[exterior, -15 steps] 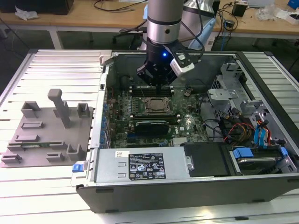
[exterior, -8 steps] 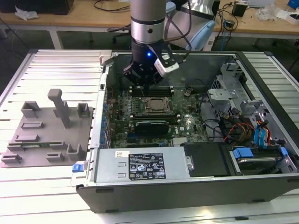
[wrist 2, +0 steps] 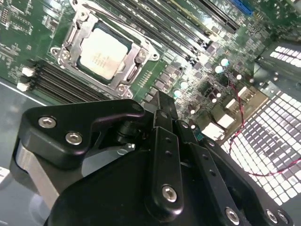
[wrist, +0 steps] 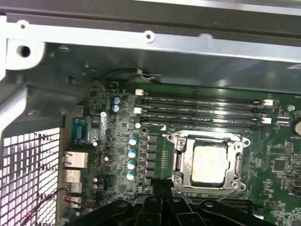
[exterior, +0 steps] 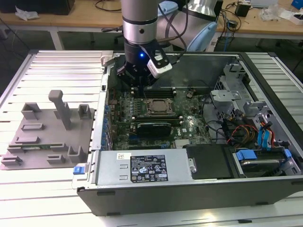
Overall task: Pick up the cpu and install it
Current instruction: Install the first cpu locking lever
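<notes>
Both wrist views show you the cpu (wrist 2: 104,52) seated in the motherboard socket (wrist 2: 137,55), the gripper (wrist 2: 162,100) just beside it, jaws pressed together, empty, while the exterior view adds the grey fixture plate (exterior: 42,142) outside the case (exterior: 189,191).

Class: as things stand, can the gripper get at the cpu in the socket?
Probably yes: the cpu lies bare-topped in its socket, and the gripper hangs just beside it with nothing between them.

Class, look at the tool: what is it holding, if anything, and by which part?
Nothing. The tool is shut and empty; the cpu lies in its socket, apart from the tool.
</notes>
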Controlling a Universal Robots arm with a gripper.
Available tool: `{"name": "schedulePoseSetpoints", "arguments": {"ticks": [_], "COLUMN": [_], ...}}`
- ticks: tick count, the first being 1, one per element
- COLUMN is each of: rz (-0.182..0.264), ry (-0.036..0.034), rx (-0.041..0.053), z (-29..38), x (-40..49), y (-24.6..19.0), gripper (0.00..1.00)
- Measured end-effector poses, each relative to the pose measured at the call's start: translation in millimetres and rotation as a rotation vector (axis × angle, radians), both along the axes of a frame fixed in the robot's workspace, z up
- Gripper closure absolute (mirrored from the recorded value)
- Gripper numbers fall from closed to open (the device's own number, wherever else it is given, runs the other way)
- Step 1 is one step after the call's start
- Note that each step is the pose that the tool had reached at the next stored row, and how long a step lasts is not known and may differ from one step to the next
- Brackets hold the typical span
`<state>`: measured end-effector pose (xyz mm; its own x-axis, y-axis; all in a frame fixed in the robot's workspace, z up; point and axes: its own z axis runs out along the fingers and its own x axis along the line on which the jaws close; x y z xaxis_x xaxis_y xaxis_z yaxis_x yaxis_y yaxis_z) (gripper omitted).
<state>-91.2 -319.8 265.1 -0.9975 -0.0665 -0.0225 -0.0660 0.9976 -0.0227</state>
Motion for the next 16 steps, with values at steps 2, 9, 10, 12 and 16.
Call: {"name": "schedulePoseSetpoints", "arguments": {"ticks": [2,9,10,12,16], "rz": [0.000,0.000,0.000,0.000,0.000], "ry": [-0.0001,-0.0001,-0.0001,0.0000,0.0000], "rx": [0.0031,0.1245,0.1438,0.1798,0.2474], "z": [-0.1,-0.1,-0.1,-0.3,-0.8], "x": [-0.3,-4.7,-5.8,-8.9,-12.0], "y": [0.0,-2.1,-2.5,-3.4,-5.1], "gripper": [0.89,0.89,0.89,0.89,0.89]}}
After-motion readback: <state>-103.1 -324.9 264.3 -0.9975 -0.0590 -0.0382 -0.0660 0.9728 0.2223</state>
